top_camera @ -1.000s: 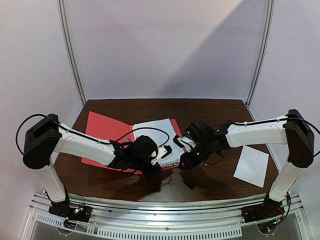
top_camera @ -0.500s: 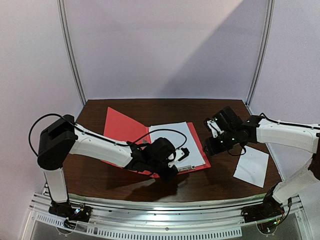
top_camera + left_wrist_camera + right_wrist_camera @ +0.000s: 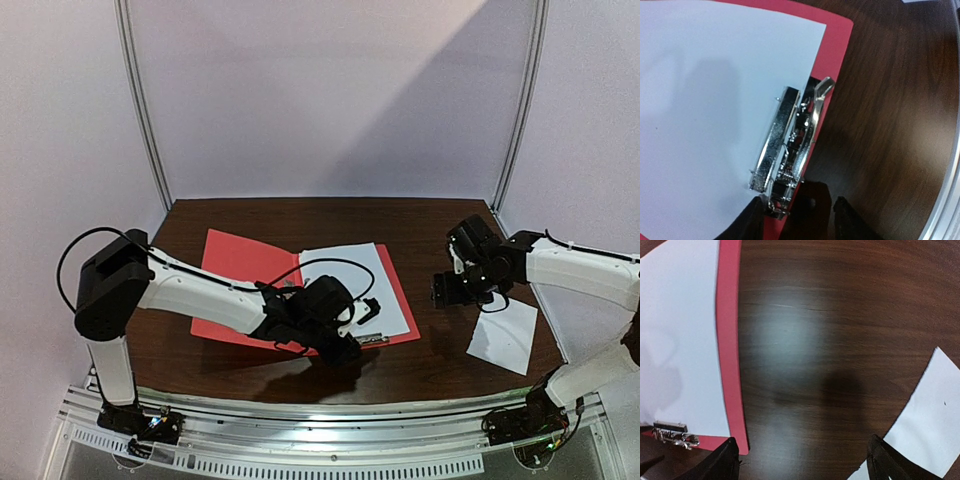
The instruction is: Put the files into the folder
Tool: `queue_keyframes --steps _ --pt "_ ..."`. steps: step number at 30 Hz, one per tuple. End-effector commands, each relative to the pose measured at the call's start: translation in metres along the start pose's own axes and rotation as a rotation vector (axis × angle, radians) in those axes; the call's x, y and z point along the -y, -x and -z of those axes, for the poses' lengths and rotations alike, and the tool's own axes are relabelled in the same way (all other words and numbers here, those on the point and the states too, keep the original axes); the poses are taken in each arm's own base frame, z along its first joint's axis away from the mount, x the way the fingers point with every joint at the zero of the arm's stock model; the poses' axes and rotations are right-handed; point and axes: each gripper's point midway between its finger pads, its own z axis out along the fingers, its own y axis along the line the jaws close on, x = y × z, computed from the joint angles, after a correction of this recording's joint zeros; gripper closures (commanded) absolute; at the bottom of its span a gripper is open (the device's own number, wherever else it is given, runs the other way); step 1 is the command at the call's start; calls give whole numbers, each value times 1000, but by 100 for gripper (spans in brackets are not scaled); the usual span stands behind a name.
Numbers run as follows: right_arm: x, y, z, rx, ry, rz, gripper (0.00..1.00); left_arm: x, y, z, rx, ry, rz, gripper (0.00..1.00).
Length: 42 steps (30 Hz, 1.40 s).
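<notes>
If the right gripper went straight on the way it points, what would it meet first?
The right gripper would likely meet bare table, between folder and small sheet.

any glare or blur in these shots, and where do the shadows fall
Right wrist view: a pale sheen on the dark table, with a darker shadow patch to its lower right. Left wrist view: the metal clip glints, and a faint shadow falls on the large sheet. Top view: bright glare along the front rail.
</notes>
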Motion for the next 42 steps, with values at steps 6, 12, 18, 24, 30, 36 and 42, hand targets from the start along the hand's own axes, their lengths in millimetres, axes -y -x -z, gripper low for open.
queue_keyframes --steps 6,12,18,24,30,36,42 --pt "92 -37 1 -119 -261 -244 1 7 14 22 17 -5 -2 35" --pt "111 -76 -9 -262 -337 -288 1 6 30 41 72 -3 -1 26" --pt "118 -95 -21 -331 -371 -295 1 0 36 53 107 24 0 25" --pt "120 -121 -35 -369 -323 -362 17 -3 30 57 113 24 7 26" --pt "122 -149 -40 -415 -313 -390 51 -7 26 57 103 30 6 27" --pt "116 -171 -44 -441 -258 -427 85 -12 23 56 89 40 11 27" --pt "115 -159 -41 -412 -253 -418 100 -13 23 58 91 48 25 28"
